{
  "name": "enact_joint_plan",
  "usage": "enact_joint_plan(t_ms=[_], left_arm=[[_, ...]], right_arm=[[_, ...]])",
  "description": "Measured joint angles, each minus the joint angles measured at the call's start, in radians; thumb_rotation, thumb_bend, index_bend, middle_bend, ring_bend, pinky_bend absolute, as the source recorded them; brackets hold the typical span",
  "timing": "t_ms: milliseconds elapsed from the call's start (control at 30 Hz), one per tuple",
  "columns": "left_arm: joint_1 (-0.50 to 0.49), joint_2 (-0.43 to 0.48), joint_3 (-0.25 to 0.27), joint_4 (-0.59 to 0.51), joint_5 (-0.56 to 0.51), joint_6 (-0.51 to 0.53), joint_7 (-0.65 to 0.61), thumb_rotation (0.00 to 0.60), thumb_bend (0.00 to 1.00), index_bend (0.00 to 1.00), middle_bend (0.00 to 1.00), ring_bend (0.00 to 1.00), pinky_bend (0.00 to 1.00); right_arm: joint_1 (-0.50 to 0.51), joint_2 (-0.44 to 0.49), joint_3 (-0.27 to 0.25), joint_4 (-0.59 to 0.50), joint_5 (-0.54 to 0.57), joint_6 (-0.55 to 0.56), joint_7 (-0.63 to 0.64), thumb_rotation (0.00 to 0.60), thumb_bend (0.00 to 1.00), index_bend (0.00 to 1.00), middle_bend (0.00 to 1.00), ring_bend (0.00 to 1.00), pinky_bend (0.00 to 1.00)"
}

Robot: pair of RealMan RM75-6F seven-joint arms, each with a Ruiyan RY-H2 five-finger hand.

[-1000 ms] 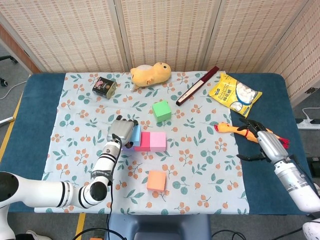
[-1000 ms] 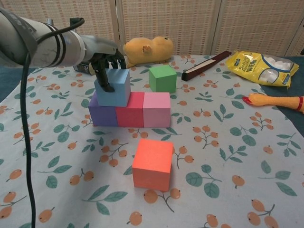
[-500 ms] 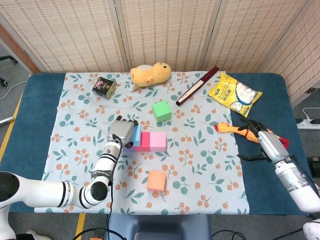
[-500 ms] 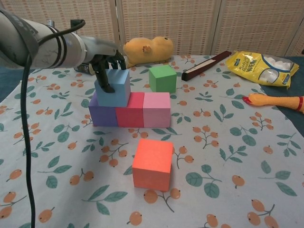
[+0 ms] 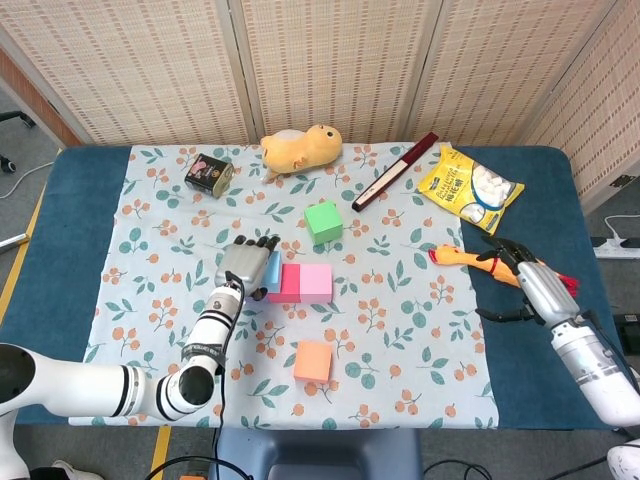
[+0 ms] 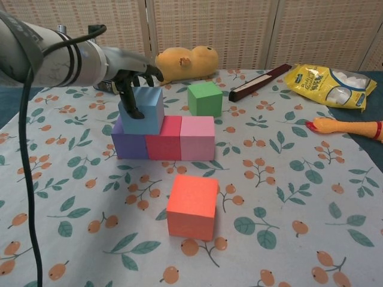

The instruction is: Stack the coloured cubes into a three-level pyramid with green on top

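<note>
Three cubes form the base row: purple cube point(image 6: 129, 142), red cube point(image 6: 164, 138) and pink cube point(image 6: 197, 137). The left hand point(image 6: 133, 75) is open at the blue cube point(image 6: 143, 110) atop the purple and red. The green cube point(image 6: 205, 98) and orange cube point(image 6: 192, 206) sit apart. The right hand point(image 5: 520, 278), fingers spread, holds nothing. Print on the yellow bag point(image 6: 331, 78) is unreadable.
</note>
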Motion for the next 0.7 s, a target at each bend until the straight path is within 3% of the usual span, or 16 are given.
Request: enact_joint_plan(t_ms=[133, 467, 600, 700], left_arm=[[0.010, 0.022, -0.004, -0.033, 0.015, 0.006, -0.013, 0.600, 0.31, 0.00, 0.00, 0.00, 0.14], [0.109, 0.129, -0.011, -0.113, 0.128, 0.035, -0.143, 0.600, 0.30, 0.00, 0.00, 0.01, 0.14], [0.242, 0.202, 0.026, -0.111, 0.258, 0.040, -0.293, 0.600, 0.30, 0.07, 0.01, 0.09, 0.17], [0.337, 0.245, 0.060, -0.090, 0.362, 0.020, -0.404, 0.600, 0.31, 0.22, 0.15, 0.18, 0.19]], right_arm=[[-0.002, 0.003, 0.002, -0.006, -0.002, 0.007, 0.002, 0.600, 0.06, 0.00, 0.24, 0.00, 0.00], [-0.010, 0.030, 0.000, -0.030, -0.008, 0.013, 0.033, 0.600, 0.07, 0.00, 0.24, 0.00, 0.00], [-0.006, 0.045, -0.003, -0.042, -0.018, -0.005, 0.075, 0.600, 0.09, 0.00, 0.24, 0.00, 0.00], [0.001, 0.048, -0.002, -0.047, -0.022, -0.018, 0.093, 0.600, 0.09, 0.00, 0.24, 0.00, 0.00]])
